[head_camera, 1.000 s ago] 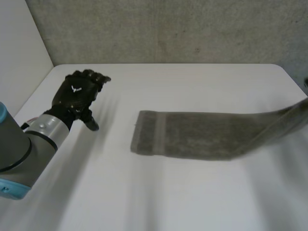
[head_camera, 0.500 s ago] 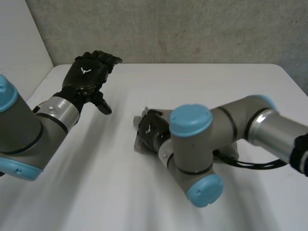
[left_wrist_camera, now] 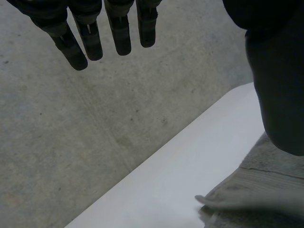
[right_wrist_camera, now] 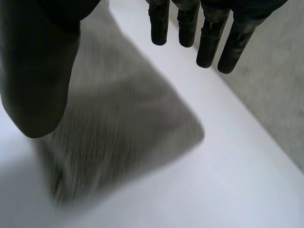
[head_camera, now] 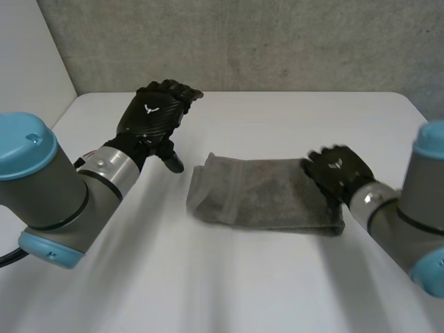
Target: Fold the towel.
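The grey towel [head_camera: 257,198] lies doubled in a short strip on the white table [head_camera: 277,125]. My left hand [head_camera: 154,118] hovers open just beyond the towel's left end, touching nothing. In the left wrist view the straight fingers [left_wrist_camera: 121,33] and the thumb [left_wrist_camera: 275,85] stand apart, with a towel corner [left_wrist_camera: 256,190] below the thumb. My right hand [head_camera: 336,170] is moving fast above the towel's right end. Its own view shows this hand [right_wrist_camera: 209,42] with straight fingers spread from the thumb [right_wrist_camera: 38,71], the towel [right_wrist_camera: 118,128] lying under the palm, not held.
A concrete wall [head_camera: 243,41] runs along the table's far edge, and a pale wall [head_camera: 28,62] stands at the left. Bare tabletop [head_camera: 208,277] lies in front of the towel.
The right arm carried the towel's raised right end over to the left end, let go and drew back to the right end. My left hand moved towards the towel.
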Robot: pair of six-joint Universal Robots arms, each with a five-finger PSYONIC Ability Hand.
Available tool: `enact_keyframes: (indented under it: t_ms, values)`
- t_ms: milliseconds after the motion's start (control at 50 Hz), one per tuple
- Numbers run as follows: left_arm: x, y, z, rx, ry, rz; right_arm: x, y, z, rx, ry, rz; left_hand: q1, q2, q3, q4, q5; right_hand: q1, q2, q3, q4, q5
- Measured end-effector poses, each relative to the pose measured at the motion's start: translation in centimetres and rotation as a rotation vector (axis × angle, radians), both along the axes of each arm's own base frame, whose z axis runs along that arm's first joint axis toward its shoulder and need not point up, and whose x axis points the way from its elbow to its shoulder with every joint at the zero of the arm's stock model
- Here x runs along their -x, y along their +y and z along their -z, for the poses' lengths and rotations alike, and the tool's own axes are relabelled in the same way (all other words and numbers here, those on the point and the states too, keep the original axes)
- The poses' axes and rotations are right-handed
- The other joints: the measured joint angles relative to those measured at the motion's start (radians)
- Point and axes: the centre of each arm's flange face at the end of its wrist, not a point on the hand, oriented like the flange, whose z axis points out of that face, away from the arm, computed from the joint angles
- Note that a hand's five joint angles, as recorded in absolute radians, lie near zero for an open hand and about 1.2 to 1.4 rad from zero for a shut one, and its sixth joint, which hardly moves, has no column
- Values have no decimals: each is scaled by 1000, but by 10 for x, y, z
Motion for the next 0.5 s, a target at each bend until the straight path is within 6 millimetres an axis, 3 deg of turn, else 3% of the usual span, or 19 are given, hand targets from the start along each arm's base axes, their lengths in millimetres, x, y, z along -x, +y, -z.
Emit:
enact_keyframes:
  t_ms: [120, 160, 240, 360, 500]
  values:
    - [5, 4, 2, -4, -3, 18, 22, 1, 29, -16, 47, 39, 0, 0, 0, 0, 0, 92, 75, 75, 71, 96]
    - [6, 5, 3, -6, -4, 22, 25, 1, 34, -17, 53, 43, 0, 0, 0, 0, 0, 235, 225, 205, 205, 233]
    - [8, 7, 4, -9, -5, 28, 26, 0, 39, -14, 55, 46, 0, 0, 0, 0, 0, 777, 784, 763, 758, 767]
    - [8, 9, 5, -14, -7, 31, 22, -7, 33, 18, 39, 44, 0, 0, 0, 0, 0, 1069, 1085, 1084, 1082, 1104]
    - [7, 10, 4, -14, -6, 27, 12, -16, 12, 82, 14, 34, 0, 0, 0, 0, 0, 1074, 1047, 1052, 1050, 1064]
